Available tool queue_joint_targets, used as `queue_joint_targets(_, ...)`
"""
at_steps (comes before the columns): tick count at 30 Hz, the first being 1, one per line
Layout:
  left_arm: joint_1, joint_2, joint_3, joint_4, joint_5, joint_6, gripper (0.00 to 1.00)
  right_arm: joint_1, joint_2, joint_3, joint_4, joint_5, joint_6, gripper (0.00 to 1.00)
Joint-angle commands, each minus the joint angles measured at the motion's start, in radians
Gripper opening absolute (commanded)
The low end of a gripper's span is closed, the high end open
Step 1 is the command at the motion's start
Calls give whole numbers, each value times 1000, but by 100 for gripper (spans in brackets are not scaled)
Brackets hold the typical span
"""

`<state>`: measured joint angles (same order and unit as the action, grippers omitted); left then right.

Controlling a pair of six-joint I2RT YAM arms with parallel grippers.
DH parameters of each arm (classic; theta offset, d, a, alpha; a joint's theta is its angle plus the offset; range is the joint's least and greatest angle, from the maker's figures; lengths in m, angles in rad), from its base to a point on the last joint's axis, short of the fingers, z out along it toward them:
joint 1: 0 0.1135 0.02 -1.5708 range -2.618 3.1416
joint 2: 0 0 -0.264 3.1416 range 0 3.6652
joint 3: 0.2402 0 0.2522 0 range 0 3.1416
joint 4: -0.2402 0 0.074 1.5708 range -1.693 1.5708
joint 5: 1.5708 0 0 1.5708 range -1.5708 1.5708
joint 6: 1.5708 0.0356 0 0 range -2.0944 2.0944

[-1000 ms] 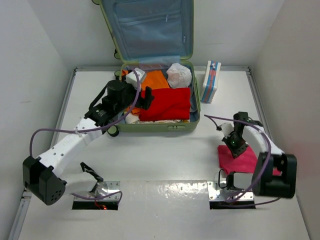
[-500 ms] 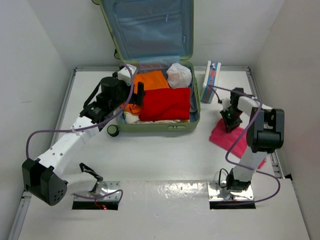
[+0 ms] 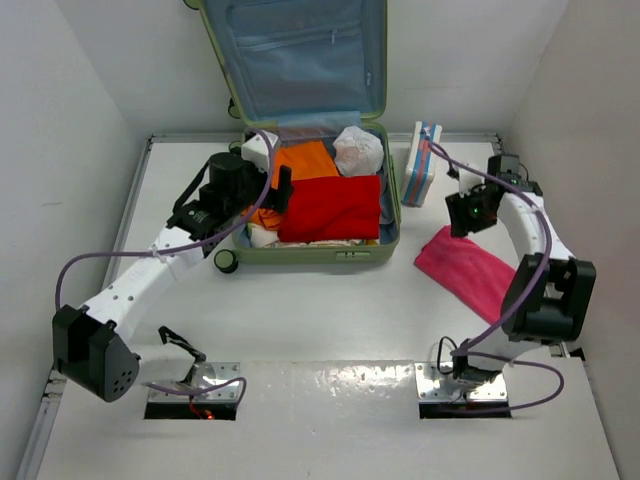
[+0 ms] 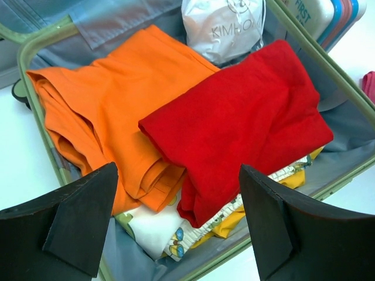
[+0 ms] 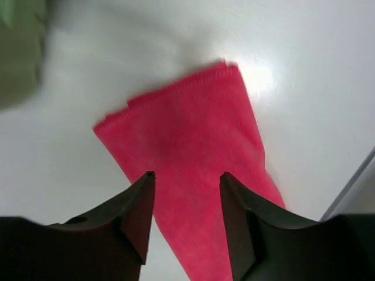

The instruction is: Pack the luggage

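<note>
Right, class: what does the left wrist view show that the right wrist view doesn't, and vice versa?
Left wrist only: orange garment, red garment and white bag inside the luggage. Right wrist only: the pink towel's full width, lying flat. Both: white table; left end effector and right end effector each open.

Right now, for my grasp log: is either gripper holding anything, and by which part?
Nothing is held. Left gripper open over the light-green hard-shell suitcase; right gripper open above the pink cloth lying flat.
</note>
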<state>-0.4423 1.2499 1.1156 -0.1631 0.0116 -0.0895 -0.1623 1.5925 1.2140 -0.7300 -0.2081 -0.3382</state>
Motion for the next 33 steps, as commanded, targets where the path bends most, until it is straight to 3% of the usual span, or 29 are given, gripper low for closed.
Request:
queue_joint_targets(1, 14, 12, 38, 34, 19, -18, 86, -17, -52, -114, 3, 21, -143, 50)
queue_joint_targets(5, 14, 23, 49, 34, 19, -18, 86, 13, -25, -145, 67, 6, -82, 66)
queue_joint_targets(6, 14, 32, 58, 22, 19, -18, 86, 27, -2, -137, 102, 12, -55, 76)
queue_joint_targets(13, 34, 42, 79, -10, 19, -18, 86, 79, 136, -157, 273, 81, -82, 81)
queue_joint_targets(19, 66, 42, 79, -19, 19, -9, 86, 81, 253, -117, 242, 59, -169, 81)
queue_joint_targets(23, 76, 52, 79, -19, 19, -9, 86, 79, 326, -120, 253, 113, -206, 69)
queue_joint_targets(24, 85, 52, 88, -19, 19, -9, 86, 78, 346, -119, 259, 125, -206, 53)
queue_joint_targets(26, 85, 65, 98, -19, 19, -9, 86, 78, 351, -120, 253, 128, -203, 29)
queue_joint_targets(27, 96, 65, 98, -19, 19, -9, 86, 78, 345, -134, 235, 130, -202, 7)
queue_joint_targets(28, 96, 74, 110, -19, 19, -9, 86, 81, 337, -143, 241, 127, -203, 1)
queue_joint_targets(32, 117, 94, 121, -9, 37, -9, 86, 60, 177, -202, 233, 60, -212, 0)
queue_joint_targets(33, 117, 94, 121, -9, 37, -9, 86, 40, 149, -194, 193, -33, -193, 0)
